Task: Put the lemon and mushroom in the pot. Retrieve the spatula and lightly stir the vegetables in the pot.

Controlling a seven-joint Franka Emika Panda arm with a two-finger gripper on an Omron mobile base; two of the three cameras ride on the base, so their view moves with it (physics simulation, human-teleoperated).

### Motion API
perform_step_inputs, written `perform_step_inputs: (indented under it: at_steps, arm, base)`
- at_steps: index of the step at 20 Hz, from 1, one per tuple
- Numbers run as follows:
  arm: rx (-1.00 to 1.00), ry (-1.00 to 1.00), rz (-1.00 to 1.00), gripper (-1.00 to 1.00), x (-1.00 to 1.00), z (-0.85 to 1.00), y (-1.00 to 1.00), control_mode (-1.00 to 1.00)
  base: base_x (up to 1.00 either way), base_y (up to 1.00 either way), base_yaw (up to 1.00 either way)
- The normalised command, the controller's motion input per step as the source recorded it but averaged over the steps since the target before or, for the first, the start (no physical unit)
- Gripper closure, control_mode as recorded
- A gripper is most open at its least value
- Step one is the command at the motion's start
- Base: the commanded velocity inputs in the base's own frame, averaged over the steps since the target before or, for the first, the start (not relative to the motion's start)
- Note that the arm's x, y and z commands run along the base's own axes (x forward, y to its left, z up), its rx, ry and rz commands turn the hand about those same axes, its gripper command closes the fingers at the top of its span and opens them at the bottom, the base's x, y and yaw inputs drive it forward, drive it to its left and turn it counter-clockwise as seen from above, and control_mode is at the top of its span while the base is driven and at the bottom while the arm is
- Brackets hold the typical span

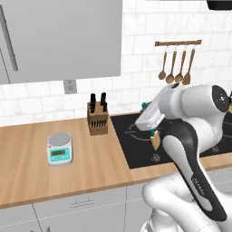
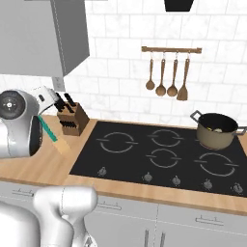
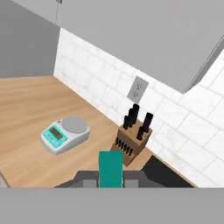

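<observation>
My gripper (image 3: pixel 110 175) is shut on the teal handle of the spatula (image 3: pixel 110 167). In the right base view the spatula (image 2: pixel 50 134) hangs slanted from the gripper (image 2: pixel 42 115) above the counter's left part, with its tan blade lowest, next to the hob's left edge. From the left base view the blade of the spatula (image 1: pixel 156 141) pokes out below the gripper (image 1: pixel 152 129). The tan-brown pot (image 2: pixel 216 137) stands on the hob's far right burner, far from the gripper. A small pale yellowish shape shows inside it. It is too small to tell lemon from mushroom.
A wooden knife block (image 2: pixel 72 121) stands against the wall just left of the black hob (image 2: pixel 164 154). A small kitchen scale (image 1: pixel 60 148) sits on the wooden counter (image 1: pixel 27 163) further left. Wooden utensils hang on a rail (image 2: pixel 171 50) above the hob. A grey wall cabinet (image 1: pixel 59 36) hangs overhead.
</observation>
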Motion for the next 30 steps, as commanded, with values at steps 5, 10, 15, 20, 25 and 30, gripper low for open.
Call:
perform_step_inputs:
  at_steps: [5, 10, 15, 20, 25, 30]
  arm:
    - [0.17, -0.01, -0.13, 1.00, 0.02, 0.01, -0.76, -1.00]
    - [0.06, -0.10, -0.13, 1.00, 0.00, -0.04, -0.34, -1.00]
    - [0.00, -0.03, -0.18, 1.00, 0.13, -0.16, -0.02, -1.00]
    - [0.00, 0.00, -0.03, 1.00, 0.00, -0.01, -0.01, 1.00]
    - [0.00, 0.00, 0.00, 1.00, 0.00, 0.00, 0.00, 1.00]
    - [0.00, 0.00, 0.00, 1.00, 0.00, 0.00, 0.00, 1.00]
  base:
    - [0.00, 0.00, 0.00]
    - [0.00, 0.00, 0.00]
    - [0.00, 0.00, 0.00]
    - [-0.12, -0.45, -0.10]
    - [-0.05, -1.00, -0.11]
    - [0.01, -1.00, -0.06]
